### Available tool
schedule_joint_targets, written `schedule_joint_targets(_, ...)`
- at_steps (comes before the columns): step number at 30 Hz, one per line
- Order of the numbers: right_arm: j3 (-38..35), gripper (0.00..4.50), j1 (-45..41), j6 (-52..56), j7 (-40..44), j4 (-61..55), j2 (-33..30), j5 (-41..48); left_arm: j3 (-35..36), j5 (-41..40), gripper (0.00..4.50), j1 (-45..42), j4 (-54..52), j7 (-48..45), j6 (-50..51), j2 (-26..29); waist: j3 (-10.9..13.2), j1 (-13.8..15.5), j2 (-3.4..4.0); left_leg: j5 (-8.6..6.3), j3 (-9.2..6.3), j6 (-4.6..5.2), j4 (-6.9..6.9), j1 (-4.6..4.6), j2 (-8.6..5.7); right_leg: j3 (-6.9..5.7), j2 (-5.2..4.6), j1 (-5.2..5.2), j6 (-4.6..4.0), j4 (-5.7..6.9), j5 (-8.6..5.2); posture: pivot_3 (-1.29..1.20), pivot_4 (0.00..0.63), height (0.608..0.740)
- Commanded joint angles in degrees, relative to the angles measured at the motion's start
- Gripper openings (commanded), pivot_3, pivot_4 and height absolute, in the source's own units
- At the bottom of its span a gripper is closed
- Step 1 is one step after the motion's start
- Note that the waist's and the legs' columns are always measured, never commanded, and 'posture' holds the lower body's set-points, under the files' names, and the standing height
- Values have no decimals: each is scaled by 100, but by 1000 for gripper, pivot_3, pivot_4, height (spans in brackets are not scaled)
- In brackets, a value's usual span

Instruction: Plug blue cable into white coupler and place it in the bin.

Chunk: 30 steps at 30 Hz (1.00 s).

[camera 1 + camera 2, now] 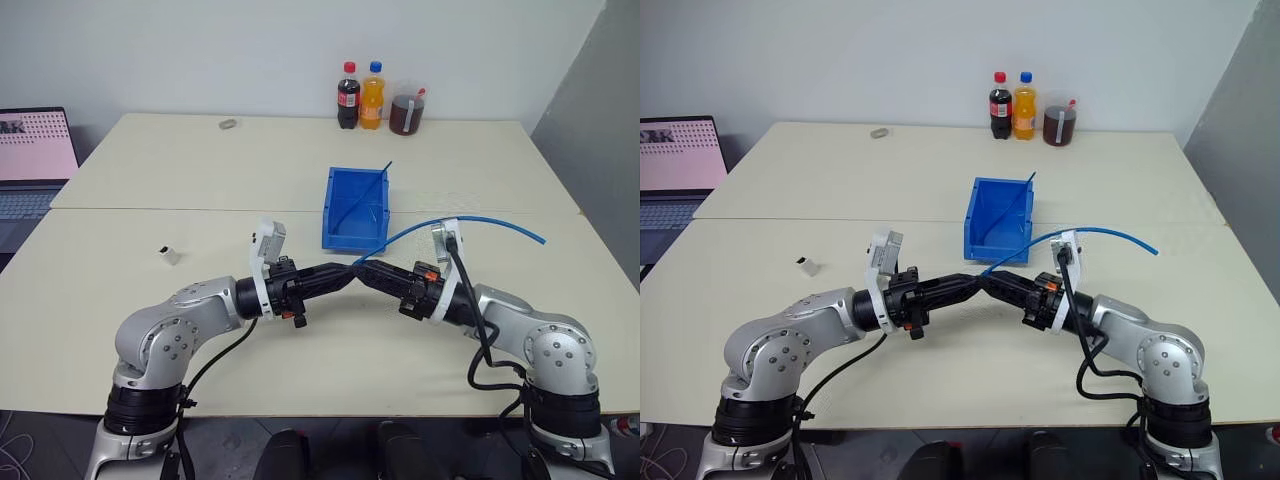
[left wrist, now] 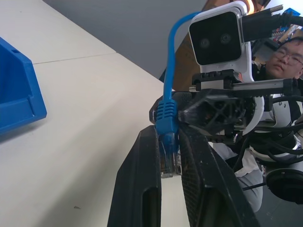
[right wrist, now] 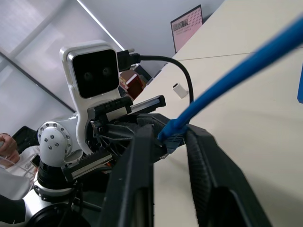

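Observation:
Above the table in front of the bin (image 1: 340,225), my two grippers meet tip to tip. My left gripper (image 2: 168,137) is shut on the clear plug of the blue cable (image 2: 166,113), which stands upright between its fingers. My right gripper (image 3: 170,137) comes in from the other side and is shut on the cable's blue boot just behind the plug. From there the blue cable (image 1: 480,219) arcs up and away to the right over the table. The white coupler (image 1: 169,254) lies alone on the table to the left, apart from both grippers.
A thin dark-blue strand (image 1: 370,190) leans inside the bin. Two bottles (image 1: 348,96) and a jug of dark liquid (image 1: 407,108) stand at the table's far edge, with a small grey object (image 1: 228,124) to their left. A laptop (image 1: 35,160) sits far left. A person (image 2: 284,56) sits behind the robot.

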Motion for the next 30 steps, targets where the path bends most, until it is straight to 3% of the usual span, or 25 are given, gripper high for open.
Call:
schedule_joint_targets(1,59,87,-129,-82,30,-122,22,186,-9,-110,265,36,-253,-91,-125,40,0,0,0,0,0,0,-1,0,0,0,0,0,0,0,0,0,150,740)
schedule_joint_targets(12,117,72,-82,-1,190,-136,-195,359,-171,294,265,95,-38,-254,-535,154,2,1,0,0,0,0,-2,-1,0,2,0,-1,0,-2,0,0,150,740)
schedule_joint_targets(16,309,70,-78,-212,347,-212,-341,-52,-257,445,1425,132,-27,-365,-570,282,3,-2,0,0,0,0,-3,-1,0,3,0,-2,-1,-3,-1,0,150,740)
schedule_joint_targets(30,500,56,2,-728,780,-73,-477,-674,-158,494,4202,928,-423,-745,-603,1134,14,-5,-7,-1,1,0,-9,-4,5,3,-2,-10,-7,-5,-5,0,150,740)
